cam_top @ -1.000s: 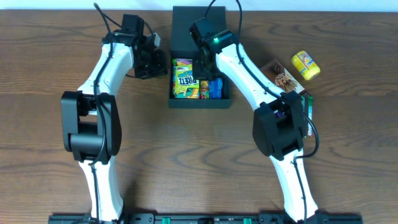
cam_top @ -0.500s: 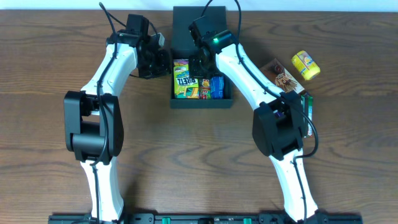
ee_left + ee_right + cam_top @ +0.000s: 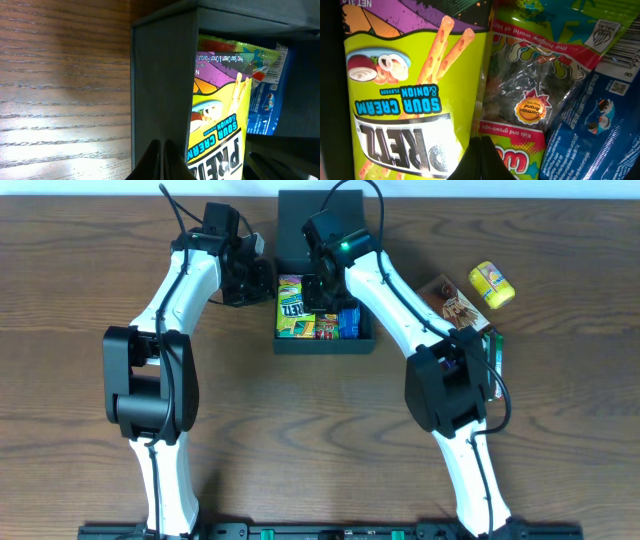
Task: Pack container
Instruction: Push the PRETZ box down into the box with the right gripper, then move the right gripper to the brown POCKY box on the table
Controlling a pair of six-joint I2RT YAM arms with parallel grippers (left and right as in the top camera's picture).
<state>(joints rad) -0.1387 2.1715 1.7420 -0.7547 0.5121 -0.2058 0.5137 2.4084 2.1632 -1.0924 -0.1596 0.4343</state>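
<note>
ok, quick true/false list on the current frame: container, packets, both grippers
1. The container is open with packets inside. True.
2. The sour cream pretzel packet lies along the container's right wall. False: in the overhead view it lies along the left wall.
3. A yellow can sits on the table outside the container. True.
4. The left gripper is over the packets in the container. False: it is at the container's left wall. The right gripper is the one over the packets.
5. The blue packet is in the container. True.
</note>
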